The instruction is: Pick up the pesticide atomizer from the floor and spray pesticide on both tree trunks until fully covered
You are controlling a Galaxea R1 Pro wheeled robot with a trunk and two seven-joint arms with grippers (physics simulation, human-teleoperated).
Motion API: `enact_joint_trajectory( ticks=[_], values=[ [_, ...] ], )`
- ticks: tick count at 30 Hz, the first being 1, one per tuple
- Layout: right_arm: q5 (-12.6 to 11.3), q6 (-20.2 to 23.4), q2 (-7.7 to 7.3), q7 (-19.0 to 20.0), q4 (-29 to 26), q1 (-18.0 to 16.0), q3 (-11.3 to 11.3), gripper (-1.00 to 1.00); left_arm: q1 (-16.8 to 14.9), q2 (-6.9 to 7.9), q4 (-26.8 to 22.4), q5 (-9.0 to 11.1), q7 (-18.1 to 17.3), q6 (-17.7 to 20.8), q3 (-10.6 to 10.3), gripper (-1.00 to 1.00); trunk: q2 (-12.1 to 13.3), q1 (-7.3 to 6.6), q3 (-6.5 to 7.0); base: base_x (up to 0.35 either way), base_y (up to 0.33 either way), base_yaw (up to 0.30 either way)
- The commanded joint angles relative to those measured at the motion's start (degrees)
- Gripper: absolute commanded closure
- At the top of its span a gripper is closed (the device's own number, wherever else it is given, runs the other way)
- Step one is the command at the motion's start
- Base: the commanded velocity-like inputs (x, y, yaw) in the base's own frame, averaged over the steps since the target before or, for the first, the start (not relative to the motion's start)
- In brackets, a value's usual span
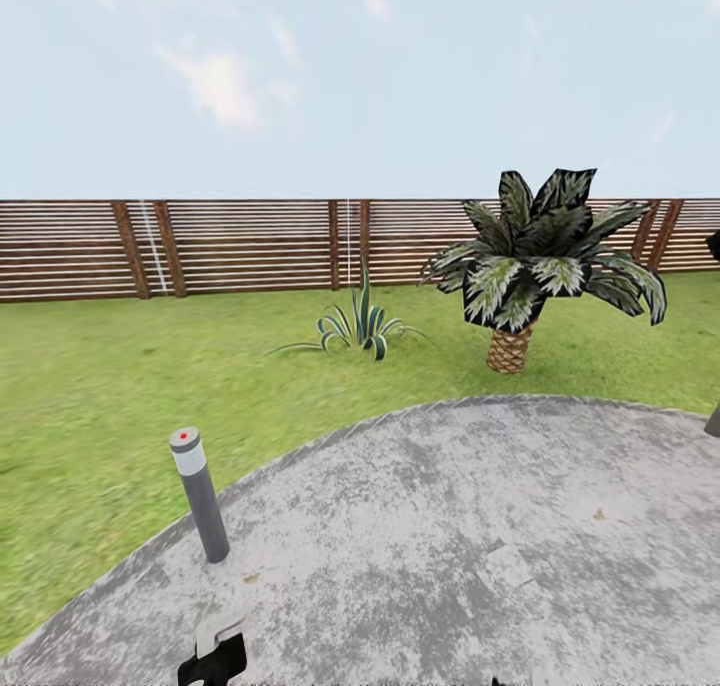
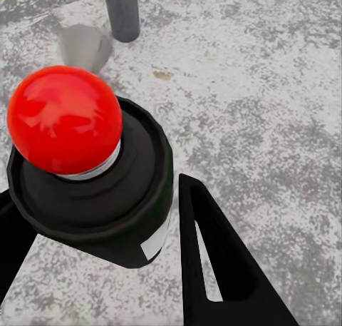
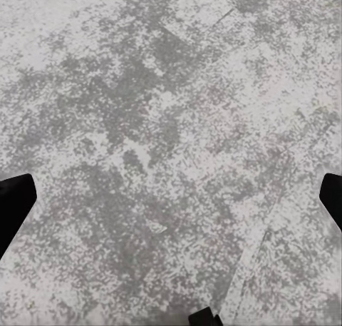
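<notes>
Left end effector (image 2: 94, 192): clenched on the pesticide atomizer (image 2: 132, 197), black body, red dome, lodged between its fingers.
Right end effector (image 3: 174, 190): released, over grey paving (image 3: 142, 90).

grey bollard (image 1: 199, 494), short palm (image 1: 535, 263), spiky plant (image 1: 358, 326)

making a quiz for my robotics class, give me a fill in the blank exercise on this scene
1. The grey bollard has a ____ dot on its top.
2. The short palm grows from the ____, not from the paving.
3. The fence behind the lawn is built of ____ wooden slats.
4. In the left wrist view, the ball on the black object between the fingers is ____.

Missing words: red; grass; horizontal; red
</notes>
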Motion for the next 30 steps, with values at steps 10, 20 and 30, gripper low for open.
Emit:
enact_joint_trajectory(
  ticks=[10,20,30],
  values=[
    [0.0,-0.2,0.03,-0.1,0.0,0.0,-0.1,-1.0,0.0,0.03,0.0,0.4,0.3,-0.2,-0.5,1.0,-0.1,0.03,-1.02,0.0,0.0,0.0],
    [0.0,-0.2,0.03,-0.1,0.0,0.0,-0.1,-1.0,0.0,0.05,0.0,0.4,0.3,-0.2,-0.5,1.0,-0.1,0.03,-1.84,0.0,0.0,0.0],
    [0.0,-0.2,0.03,-0.1,0.0,0.0,0.0,-1.0,0.0,0.07,0.0,0.4,0.3,-0.2,-0.5,1.0,-0.1,0.03,-1.94,0.058,0.0,0.0]
  ],
)
